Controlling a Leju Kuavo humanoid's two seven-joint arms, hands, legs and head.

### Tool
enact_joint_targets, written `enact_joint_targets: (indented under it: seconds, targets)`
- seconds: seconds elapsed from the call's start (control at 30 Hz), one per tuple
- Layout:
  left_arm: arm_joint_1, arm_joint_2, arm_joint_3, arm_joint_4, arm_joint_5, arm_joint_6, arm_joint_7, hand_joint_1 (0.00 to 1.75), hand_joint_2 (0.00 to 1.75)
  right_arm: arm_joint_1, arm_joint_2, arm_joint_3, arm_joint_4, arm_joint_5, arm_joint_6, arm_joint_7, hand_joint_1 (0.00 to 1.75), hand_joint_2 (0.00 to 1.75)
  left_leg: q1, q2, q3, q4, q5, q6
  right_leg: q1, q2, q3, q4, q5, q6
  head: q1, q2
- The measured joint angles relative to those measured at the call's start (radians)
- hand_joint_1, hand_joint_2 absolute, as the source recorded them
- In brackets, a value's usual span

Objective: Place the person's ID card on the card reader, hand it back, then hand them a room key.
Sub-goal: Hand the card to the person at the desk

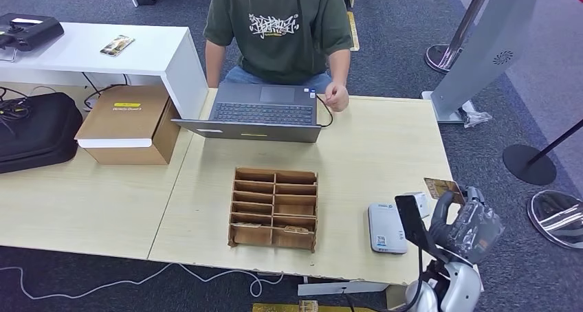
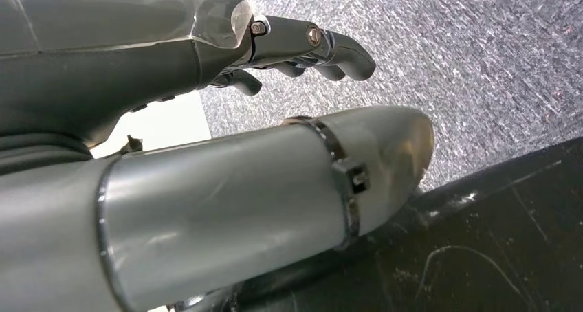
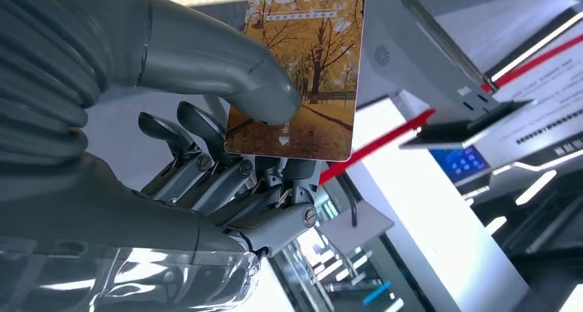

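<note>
Grey thumb presses the room key (image 3: pixel 302 71) against the right hand's (image 3: pixel 206 154) curled fingers (image 3: pixel 227 181).

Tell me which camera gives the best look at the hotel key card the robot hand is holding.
The right wrist view: the key card sits close up, its autumn-tree print and HOTEL lettering readable, pinched by the right robot hand. The head view shows it small and edge-lit. The left wrist view faces carpet.

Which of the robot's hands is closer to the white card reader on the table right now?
Right. The right hand, pinching a hotel key card, hovers just beside the card reader; the left hand hangs down over carpet, away from it.
</note>
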Motion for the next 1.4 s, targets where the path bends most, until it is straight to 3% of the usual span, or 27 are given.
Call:
enact_joint_targets:
  seconds: [0.13,0.23,0.3,0.4,0.47,0.53,0.7,0.8,0.97,1.03,1.07,1.13,1.17,1.2,1.23,1.3,1.4]
  targets:
    - [-0.002,0.0,0.0,0.0,-0.013,-0.004,-0.001,0.0,0.0,0.008,-0.001,-0.002,-0.013,0.177,-0.054,0.014,1.75,1.75,0.0,0.0,0.0,0.0,0.0,0.0,0.0,0.0,0.0,0.0,0.0,0.0,0.0,0.0]
    - [-0.004,0.0,0.0,0.0,-0.022,-0.01,-0.002,0.0,0.0,0.022,-0.032,-0.022,-0.038,0.236,-0.061,-0.05,1.75,1.75,0.0,-0.001,0.0,0.0,0.0,0.001,0.0,-0.001,0.0,0.0,-0.001,0.001,0.0,0.0]
    - [-0.005,0.0,0.0,0.0,-0.027,-0.016,-0.003,0.0,0.0,0.029,-0.037,-0.077,-0.08,0.245,-0.062,-0.211,1.75,1.75,0.0,-0.001,-0.001,0.0,-0.001,0.001,-0.001,-0.001,0.0,0.0,-0.001,0.001,0.0,0.0]
    - [-0.006,0.001,0.0,0.0,-0.029,-0.024,-0.003,0.0,0.0,0.008,0.034,-0.236,-0.174,0.247,-0.062,-0.614,1.75,1.75,0.0,0.0,0.0,0.0,-0.001,0.0,-0.001,0.001,0.0,0.0,-0.001,0.001,0.0,0.0]
    - [-0.009,0.0,0.0,0.0,-0.026,-0.025,-0.003,0.0,0.0,-0.003,0.077,-0.32,-0.216,0.246,-0.062,-0.787,1.75,1.75,0.0,-0.001,0.0,0.0,-0.002,0.0,0.0,-0.001,0.0,0.0,-0.001,0.001,0.0,0.0]
    - [-0.01,0.0,0.0,0.0,-0.022,-0.027,-0.003,0.0,0.0,-0.008,0.095,-0.37,-0.242,0.245,-0.062,-0.816,1.75,1.75,0.0,-0.003,-0.001,0.0,-0.002,0.0,0.0,-0.003,0.0,0.0,-0.002,0.001,0.0,0.0]
    - [-0.011,0.0,0.0,0.0,-0.008,-0.035,-0.003,0.0,0.0,-0.014,0.103,-0.424,-0.26,0.246,-0.062,-0.783,1.75,1.75,0.0,-0.003,-0.001,0.0,-0.002,0.0,0.0,-0.002,0.001,0.0,-0.002,0.001,0.0,0.0]
    - [-0.011,0.0,0.0,0.0,-0.004,-0.036,-0.003,0.0,0.0,-0.027,0.1,-0.428,-0.247,0.246,-0.062,-0.712,1.75,1.75,0.0,-0.003,-0.001,0.0,-0.002,0.0,0.0,-0.003,0.001,0.0,-0.002,0.001,0.0,0.0]
    - [-0.013,0.0,0.0,0.0,0.007,-0.044,-0.011,0.0,0.0,-0.084,0.053,-0.354,-0.173,0.247,-0.061,-0.486,1.75,1.75,0.0,-0.001,-0.003,0.0,-0.001,0.0,0.0,-0.001,0.001,0.001,-0.002,0.001,0.0,0.0]
    - [-0.014,0.0,0.0,0.0,0.006,-0.047,-0.013,0.0,0.0,-0.154,-0.028,-0.262,-0.104,0.248,-0.06,-0.264,1.75,1.75,-0.001,-0.001,-0.009,-0.001,-0.001,0.0,-0.001,-0.001,0.001,0.002,0.0,0.001,-0.001,0.0]
    - [-0.015,0.0,0.0,0.0,0.005,-0.049,-0.014,0.0,0.0,-0.209,-0.083,-0.193,-0.057,0.25,-0.059,-0.097,1.75,1.75,-0.002,0.0,-0.012,-0.001,0.0,0.001,-0.002,-0.001,0.0,0.002,0.001,0.001,-0.001,0.0]
    - [-0.019,0.001,0.0,0.0,-0.001,-0.051,-0.014,0.0,0.0,-0.332,-0.194,0.003,0.039,0.251,-0.059,0.32,1.75,1.75,-0.002,0.0,-0.011,-0.001,0.002,0.003,-0.003,0.0,-0.001,0.002,0.003,0.001,0.0,0.0]
    - [-0.019,0.001,0.0,0.0,-0.007,-0.052,-0.014,0.0,0.0,-0.379,-0.234,0.12,0.078,0.251,-0.059,0.48,1.75,1.75,-0.002,0.001,-0.01,0.0,0.002,0.004,-0.003,0.001,-0.002,0.001,0.003,0.001,0.002,0.0]
    - [-0.019,0.001,0.0,0.0,-0.015,-0.053,-0.014,0.0,0.0,-0.416,-0.267,0.245,0.114,0.251,-0.059,0.583,1.75,1.75,-0.003,0.002,-0.007,0.0,0.003,0.004,-0.003,0.002,-0.002,0.001,0.003,0.001,0.002,0.0]
    - [-0.02,0.001,0.0,0.0,-0.022,-0.053,-0.014,0.0,0.0,-0.445,-0.29,0.36,0.145,0.25,-0.06,0.619,1.75,1.75,-0.002,0.002,-0.005,0.0,0.003,0.003,-0.003,0.002,-0.003,0.001,0.004,0.001,0.002,0.0]
    - [-0.021,0.0,0.0,0.0,-0.038,-0.055,-0.014,0.0,0.0,-0.489,-0.324,0.544,0.198,0.249,-0.061,0.602,1.75,1.75,-0.001,-0.002,-0.003,0.001,0.005,0.003,-0.002,-0.001,-0.004,0.002,0.004,0.001,0.0,0.0]
    - [-0.02,0.0,0.0,0.0,-0.06,-0.057,-0.013,0.0,0.0,-0.555,-0.339,0.668,0.251,0.248,-0.061,0.566,1.75,1.75,0.0,-0.007,-0.006,0.0,0.006,0.001,0.0,-0.005,-0.005,0.002,0.003,0.0,0.0,0.0]
